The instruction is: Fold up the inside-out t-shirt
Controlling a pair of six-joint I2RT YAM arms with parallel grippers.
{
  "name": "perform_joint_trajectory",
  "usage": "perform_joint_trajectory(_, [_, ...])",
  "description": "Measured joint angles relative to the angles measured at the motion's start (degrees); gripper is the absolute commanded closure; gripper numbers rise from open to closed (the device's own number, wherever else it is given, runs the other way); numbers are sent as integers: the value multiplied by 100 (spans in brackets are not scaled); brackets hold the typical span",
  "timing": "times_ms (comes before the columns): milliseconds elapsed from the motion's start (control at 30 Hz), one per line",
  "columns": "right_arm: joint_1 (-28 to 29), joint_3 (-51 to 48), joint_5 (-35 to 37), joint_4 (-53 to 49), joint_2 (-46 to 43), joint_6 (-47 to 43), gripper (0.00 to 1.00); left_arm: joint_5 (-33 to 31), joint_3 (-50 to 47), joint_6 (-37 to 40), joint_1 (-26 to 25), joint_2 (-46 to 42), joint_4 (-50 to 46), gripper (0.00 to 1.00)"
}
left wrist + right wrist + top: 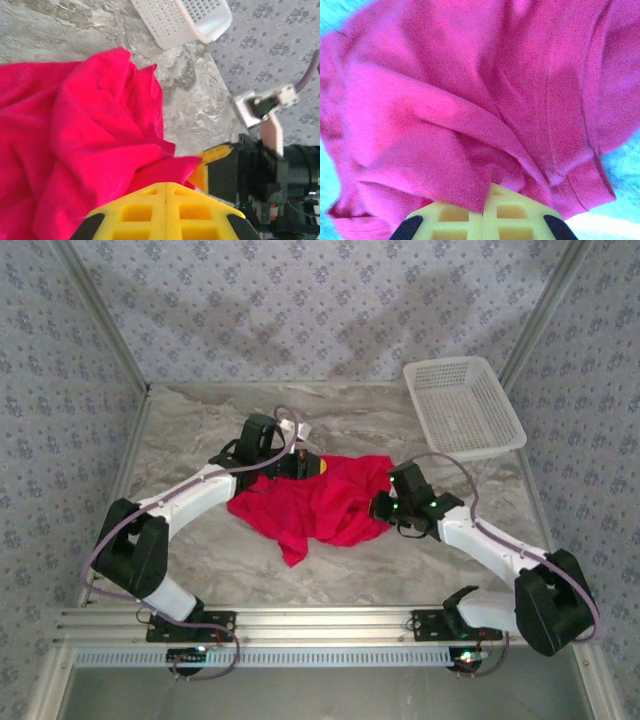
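t-shirt [320,505]: plain bright red, centre of the top view; pinker in the right wrist view
basket [465,405]: white mesh, upper right
table [190,440]: marbled grey and beige, darker veins
walls [300,300]: pale grey-lilac, small repeated darker floral motifs
arms [200,495]: white links, black joints and wrists
left gripper [165,186]: bright yellow, black patches at the lower corners
right gripper [485,195]: paler yellow, black patches at the lower corners
cables [100,540]: dull purple
rail [300,625]: silver metal, bottom of the top view
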Motion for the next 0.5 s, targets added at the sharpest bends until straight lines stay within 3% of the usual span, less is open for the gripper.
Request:
perform_joint_trajectory(200, [-332, 671, -129, -256, -37, -142, 98, -286, 280, 238, -101, -7, -887, 55])
perform_joint_trajectory(500, [-323, 219, -415, -225, 17, -127, 100, -1045, 321, 605, -1429, 256, -1294, 46])
